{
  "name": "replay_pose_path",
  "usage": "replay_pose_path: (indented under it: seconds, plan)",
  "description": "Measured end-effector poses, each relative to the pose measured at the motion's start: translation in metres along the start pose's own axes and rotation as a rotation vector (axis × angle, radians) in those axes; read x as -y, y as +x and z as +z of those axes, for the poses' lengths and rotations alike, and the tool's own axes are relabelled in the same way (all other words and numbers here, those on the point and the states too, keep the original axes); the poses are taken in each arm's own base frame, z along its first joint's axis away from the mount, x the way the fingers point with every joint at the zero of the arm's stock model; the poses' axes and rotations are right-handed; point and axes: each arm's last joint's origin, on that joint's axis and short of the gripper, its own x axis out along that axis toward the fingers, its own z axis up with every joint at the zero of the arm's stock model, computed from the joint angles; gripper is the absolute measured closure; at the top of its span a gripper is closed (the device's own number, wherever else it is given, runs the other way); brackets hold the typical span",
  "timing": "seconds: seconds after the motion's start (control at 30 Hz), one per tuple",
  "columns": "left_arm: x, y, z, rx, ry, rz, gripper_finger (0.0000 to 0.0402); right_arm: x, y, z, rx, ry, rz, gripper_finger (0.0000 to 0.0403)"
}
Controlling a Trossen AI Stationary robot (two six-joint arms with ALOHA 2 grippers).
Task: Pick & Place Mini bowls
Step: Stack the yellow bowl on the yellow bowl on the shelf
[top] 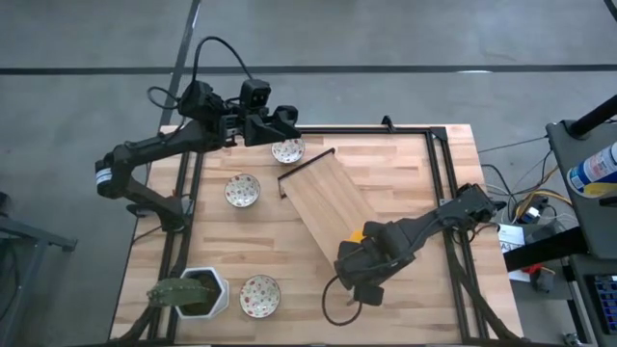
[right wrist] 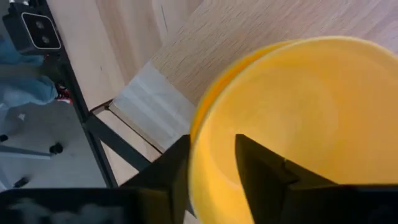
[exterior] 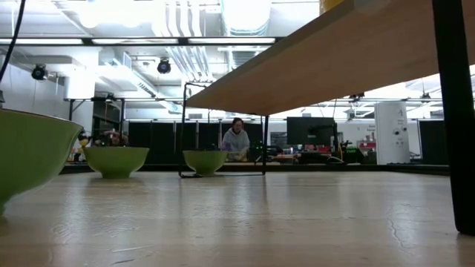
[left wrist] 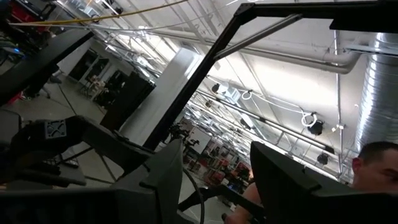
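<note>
High view: two dark arms are working over a pale wooden table (top: pixel 405 183) crossed diagonally by a raised wooden shelf (top: pixel 323 198) on a black frame. The right gripper (top: pixel 355 262) is sitting at the shelf's near end, where a sliver of a yellow mini bowl (top: pixel 357 234) is showing just beside the arm. In the right wrist view that yellow bowl (right wrist: pixel 298 118) is filling most of the picture, resting on the wooden board, and the two dark fingers (right wrist: pixel 261 165) are straddling its rim, one outside and one inside the bowl, not pinching it. A second yellow rim appears to be peeking out close behind it, though whether that is another bowl cannot be told.

The left gripper (top: pixel 280 120) is hovering at the table's far edge, just beside a white floral bowl (top: pixel 287 150) lying near the shelf's far end. In the left wrist view its fingers (left wrist: pixel 168 180) are standing spread apart with nothing between them, pointing up toward the ceiling and room, where part of a person (left wrist: pixel 376 168) is showing.

Two more floral bowls are lying on the bare table: one (top: pixel 242 190) left of the shelf, another (top: pixel 259 295) near the front edge, just beside a white hexagonal pot (top: pixel 202 292) holding a green plant.
</note>
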Motion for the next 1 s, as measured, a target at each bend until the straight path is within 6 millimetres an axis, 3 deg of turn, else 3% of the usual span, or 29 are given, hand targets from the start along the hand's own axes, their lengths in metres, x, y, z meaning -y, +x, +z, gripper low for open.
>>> replay_pose_path:
  seconds: [0.23,0.43,0.67,0.83,1.0]
  plan:
    - [-0.004,-0.001,-0.003,-0.005,-0.019,0.011,0.0220,0.002,-0.022,-0.002,0.065,0.023,0.046,0.0226]
    - [-0.007,-0.002,-0.006,-0.008,-0.028,0.015,0.0220,0.002,-0.035,-0.002,0.116,0.025,0.070,0.0220]
    - [-0.022,-0.005,-0.018,-0.060,-0.211,0.080,0.0220,0.008,-0.047,-0.004,0.195,0.055,0.039,0.0220]
    - [-0.034,-0.009,-0.029,-0.076,-0.280,0.108,0.0220,0.009,-0.044,-0.003,0.209,0.063,0.009,0.0221]
    - [-0.038,-0.011,-0.034,-0.082,-0.307,0.119,0.0220,0.010,-0.027,-0.003,0.149,0.085,-0.032,0.0221]
